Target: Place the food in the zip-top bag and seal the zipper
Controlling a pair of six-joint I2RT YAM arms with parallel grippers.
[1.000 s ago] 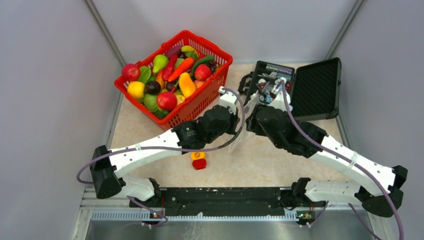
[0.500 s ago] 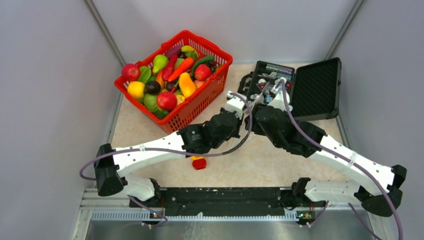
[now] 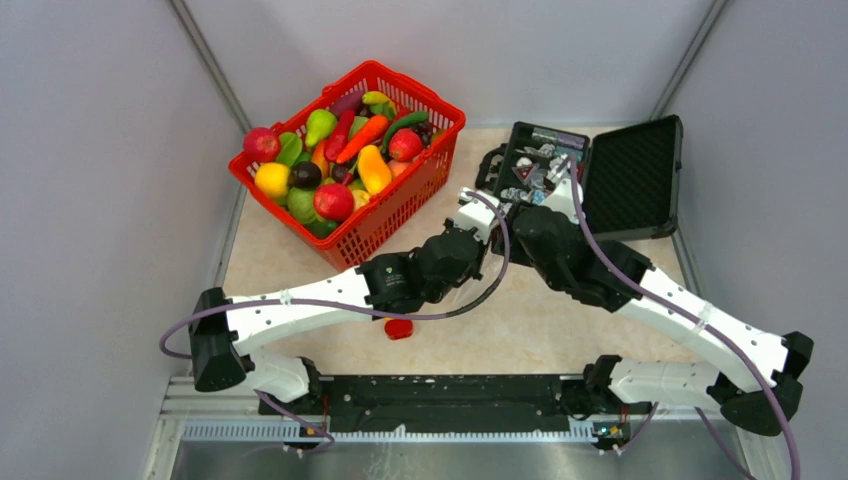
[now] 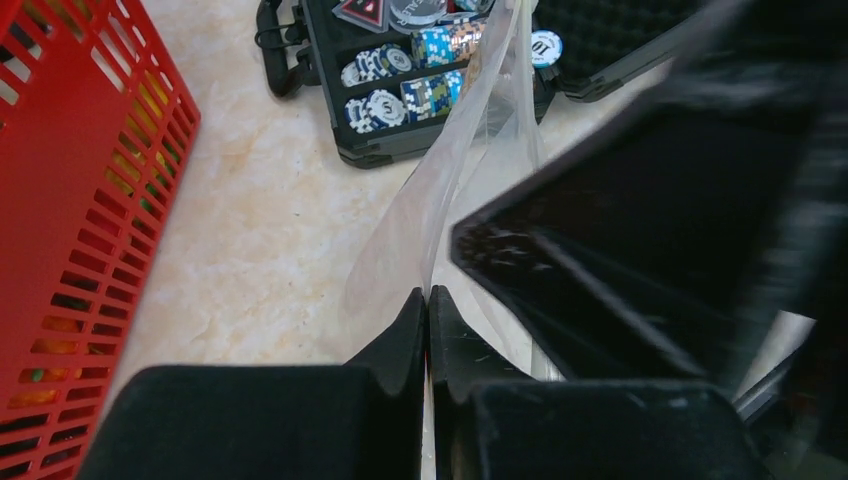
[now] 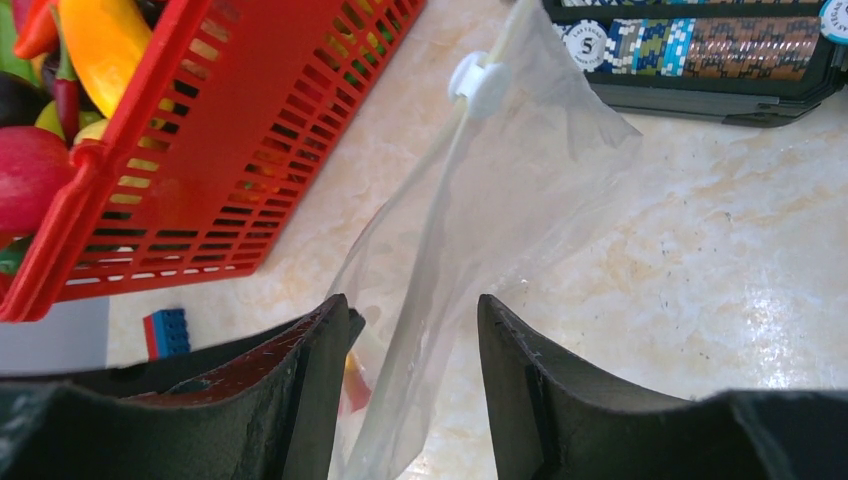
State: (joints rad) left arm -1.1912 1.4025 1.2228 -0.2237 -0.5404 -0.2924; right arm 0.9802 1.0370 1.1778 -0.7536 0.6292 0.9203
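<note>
The zip-top bag (image 4: 440, 180) hangs clear and crinkled between my two grippers, above the marble table. My left gripper (image 4: 428, 292) is shut on the bag's lower edge. My right gripper (image 5: 413, 300) is open, its fingers on either side of the bag (image 5: 520, 170) and not pressing it. The zipper (image 5: 440, 170) runs up from between those fingers to a white slider (image 5: 478, 82). The food (image 3: 340, 150) lies piled in the red basket (image 3: 440, 100) at the far left. From above, both wrists meet between the basket and the case, and the bag barely shows.
An open black case (image 3: 630, 180) with poker chips (image 4: 400, 90) lies at the far right. A small orange-and-red button block (image 3: 398, 327) sits under the left arm. A blue-and-red brick (image 5: 165, 333) lies beside the basket (image 5: 250, 120). A red and yellow shape shows through the bag.
My left arm has moved slightly right with the bag, closing on the right wrist and partly covering the button block. The right arm has barely moved.
</note>
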